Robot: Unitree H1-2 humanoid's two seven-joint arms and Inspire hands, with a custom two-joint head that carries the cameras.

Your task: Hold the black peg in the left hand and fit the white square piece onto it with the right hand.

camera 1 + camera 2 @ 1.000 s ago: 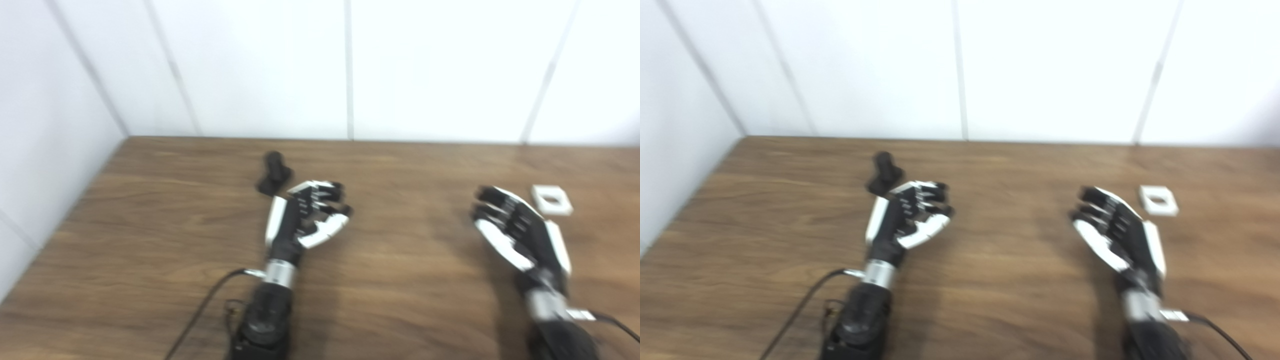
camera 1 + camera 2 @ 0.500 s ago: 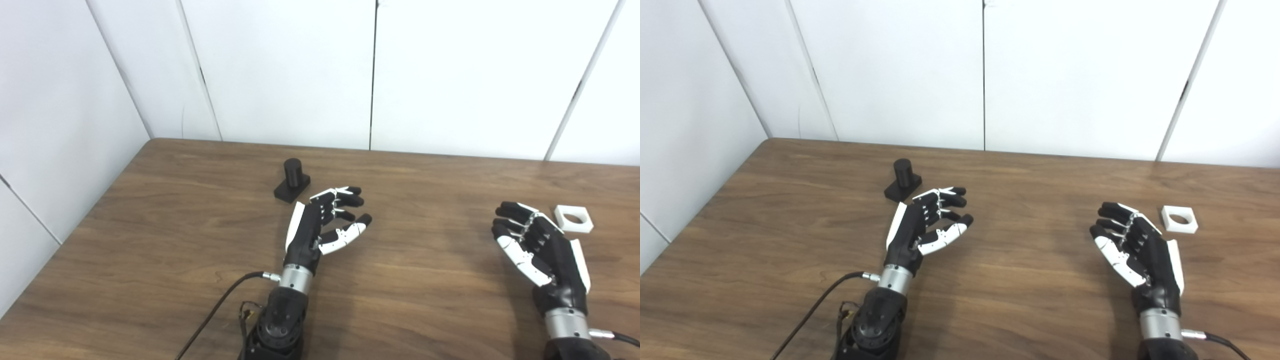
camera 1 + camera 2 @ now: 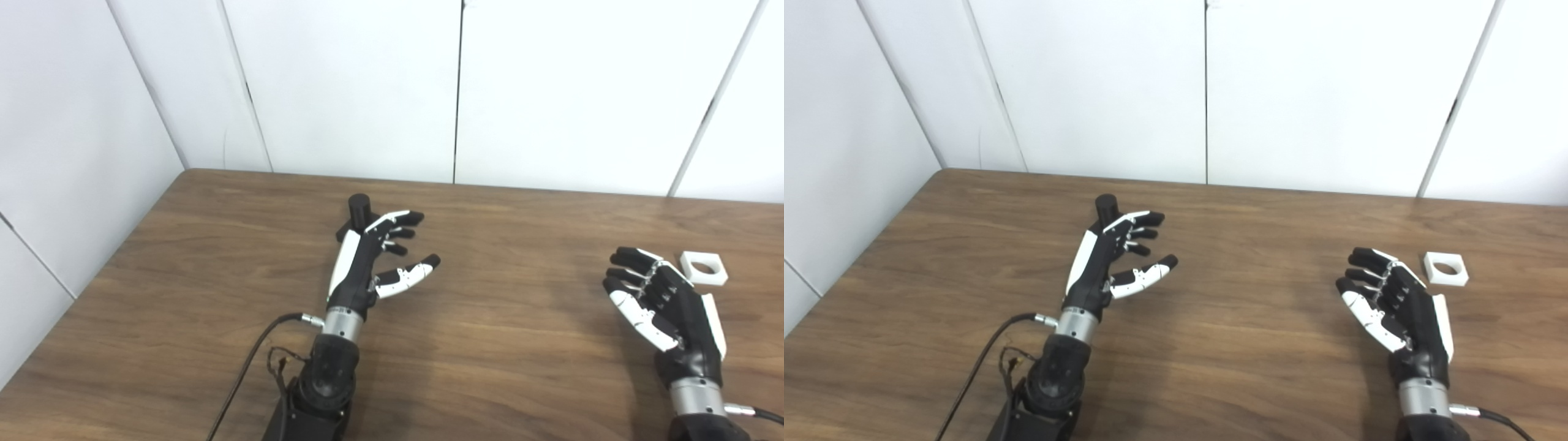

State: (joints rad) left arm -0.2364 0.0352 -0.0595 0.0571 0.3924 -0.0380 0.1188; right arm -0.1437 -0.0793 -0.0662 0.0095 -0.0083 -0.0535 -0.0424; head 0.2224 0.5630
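No readable text, label, brand, number or sign appears anywhere — not on either view; the surfaces shown carry no legible markings at all.

Black peg (image 3: 358,208) upright — white square piece (image 3: 703,269) flat.

Table (image 3: 1249,343): brown wood, it carries all the things.
Black peg (image 3: 1105,207): upright on the table; only its top shows, the lower part is hidden behind the left hand.
Left hand (image 3: 1111,260): directly in front of the black peg, empty, fingers (image 3: 1145,218) spread and thumb apart; I cannot tell if it touches the peg.
White square piece (image 3: 1445,268): lies flat, far to the right of the black peg, round hole facing up.
Right hand (image 3: 1396,303): well to the right of the black peg, just beside the white square piece but apart from it, palm turned inward, fingers loosely curled, it holds nothing.
Cable (image 3: 980,361): black, runs from the left wrist down to the bottom edge.
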